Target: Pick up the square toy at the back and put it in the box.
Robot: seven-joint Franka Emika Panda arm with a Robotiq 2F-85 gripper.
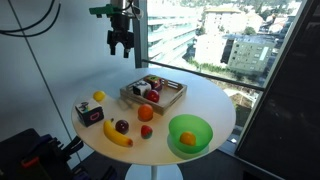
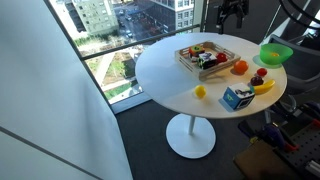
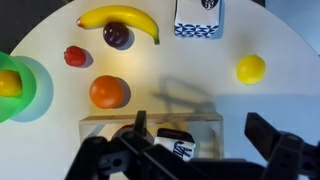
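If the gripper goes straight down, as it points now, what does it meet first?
Probably the box or what lies in it: in the wrist view the open gripper hangs above it. Depth is unclear, so this is a judgement.

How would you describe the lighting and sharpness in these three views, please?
In an exterior view, the bright window backlights the gripper, leaving it dark; in an exterior view, the table is unevenly lit, without glare; in the wrist view, the gripper looks dark and soft, casting a faint shadow near the orange.
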